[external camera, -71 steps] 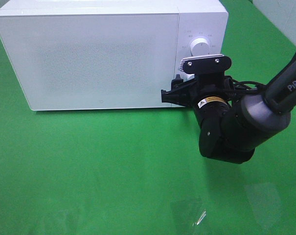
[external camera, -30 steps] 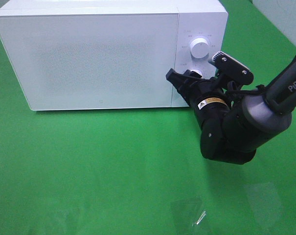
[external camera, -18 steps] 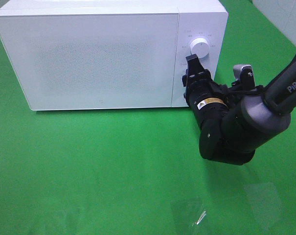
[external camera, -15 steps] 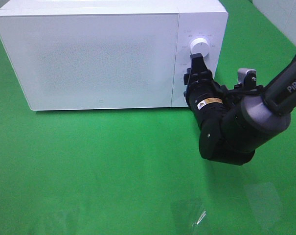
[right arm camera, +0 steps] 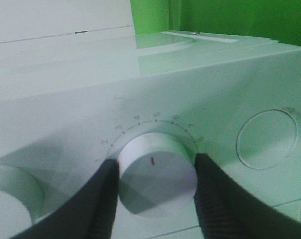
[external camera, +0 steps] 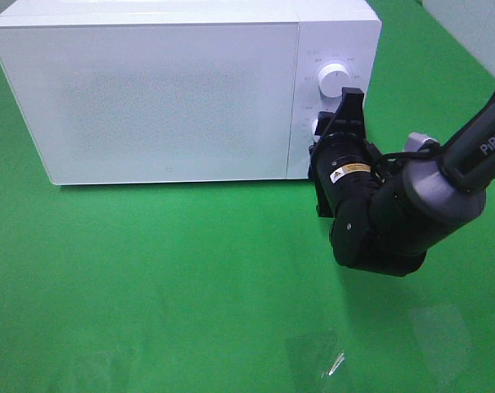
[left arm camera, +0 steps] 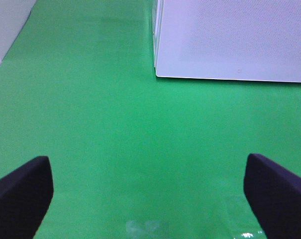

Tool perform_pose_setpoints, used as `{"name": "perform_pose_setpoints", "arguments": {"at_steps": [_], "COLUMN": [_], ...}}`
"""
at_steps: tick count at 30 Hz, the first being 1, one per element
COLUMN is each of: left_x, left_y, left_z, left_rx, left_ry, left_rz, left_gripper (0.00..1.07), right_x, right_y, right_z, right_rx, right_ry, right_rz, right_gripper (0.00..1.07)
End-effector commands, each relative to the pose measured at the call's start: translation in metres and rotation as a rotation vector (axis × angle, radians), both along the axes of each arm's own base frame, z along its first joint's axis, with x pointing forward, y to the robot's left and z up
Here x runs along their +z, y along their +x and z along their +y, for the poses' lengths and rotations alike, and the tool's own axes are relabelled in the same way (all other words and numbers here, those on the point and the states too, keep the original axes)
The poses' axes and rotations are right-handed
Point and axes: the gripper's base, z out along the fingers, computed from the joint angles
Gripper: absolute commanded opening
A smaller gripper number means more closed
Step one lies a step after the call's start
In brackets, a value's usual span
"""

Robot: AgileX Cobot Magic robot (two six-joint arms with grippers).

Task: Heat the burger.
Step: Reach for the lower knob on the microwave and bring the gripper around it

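The burger is hidden; no view shows it. The white microwave (external camera: 165,98) stands with its door closed. My right gripper (external camera: 333,131) is pressed against the control panel, shut on the lower knob (right arm camera: 157,172). Its two dark fingers (right arm camera: 100,204) clamp the knob from both sides, and the knob's red mark faces me. The upper knob (external camera: 333,79) is free. Over bare green cloth, my left gripper (left arm camera: 150,199) is open and holds nothing. The exterior view does not show it.
A corner of the microwave (left arm camera: 230,40) lies ahead of the left gripper. A second knob (right arm camera: 11,199) and a round button (right arm camera: 266,139) flank the gripped knob. Green cloth (external camera: 149,286) covers the table in front.
My right gripper stayed at the lower knob and rolled about it, so its fingers went from level to upright. The left gripper stayed open.
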Motion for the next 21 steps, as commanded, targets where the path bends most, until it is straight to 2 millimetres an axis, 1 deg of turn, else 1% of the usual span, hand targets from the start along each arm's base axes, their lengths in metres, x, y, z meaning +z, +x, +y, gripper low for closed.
{"name": "perform_pose_setpoints", "arguments": {"at_steps": [1, 9, 10, 11, 13, 14, 15, 18, 19, 20, 21], "left_x": [0.0012, 0.0012, 0.0012, 0.0012, 0.0012, 0.0012, 0.0012, 0.0012, 0.0012, 0.0012, 0.0012], "left_y": [-0.0021, -0.0021, -0.0021, -0.0021, -0.0021, -0.0021, -0.0021, -0.0021, -0.0021, -0.0021, -0.0021], "left_z": [0.0, 0.0, 0.0, 0.0, 0.0, 0.0, 0.0, 0.0, 0.0, 0.0, 0.0], "left_rx": [0.005, 0.005, 0.005, 0.005, 0.005, 0.005, 0.005, 0.005, 0.005, 0.005, 0.005], "left_ry": [0.002, 0.002, 0.002, 0.002, 0.002, 0.002, 0.002, 0.002, 0.002, 0.002, 0.002], "left_rz": [-0.03, -0.03, -0.03, -0.03, -0.03, -0.03, -0.03, -0.03, -0.03, -0.03, -0.03], "left_gripper": [0.98, 0.98, 0.98, 0.98, 0.98, 0.98, 0.98, 0.98, 0.98, 0.98, 0.98], "right_x": [0.0269, 0.0269, 0.0267, 0.0267, 0.0267, 0.0267, 0.0263, 0.0261, 0.0261, 0.0261, 0.0258], "right_y": [0.0073, 0.0073, 0.0073, 0.0073, 0.0073, 0.0073, 0.0071, 0.0071, 0.0071, 0.0071, 0.0071], "right_z": [0.0, 0.0001, 0.0, 0.0, -0.0003, -0.0003, -0.0013, -0.0024, -0.0029, -0.0029, -0.0045], "right_rx": [-0.022, -0.023, -0.024, -0.024, -0.027, -0.027, -0.038, -0.05, -0.055, -0.055, -0.073], "right_ry": [0.03, -0.037, -0.039, -0.039, -0.05, -0.05, -0.06, -0.063, -0.068, -0.068, -0.083], "right_rz": [-0.25, -0.25, -0.247, -0.247, -0.247, -0.247, -0.243, -0.241, -0.241, -0.241, -0.237], "right_gripper": [0.04, 0.07, 0.09, 0.09, 0.17, 0.17, 0.21, 0.23, 0.26, 0.26, 0.29]}}
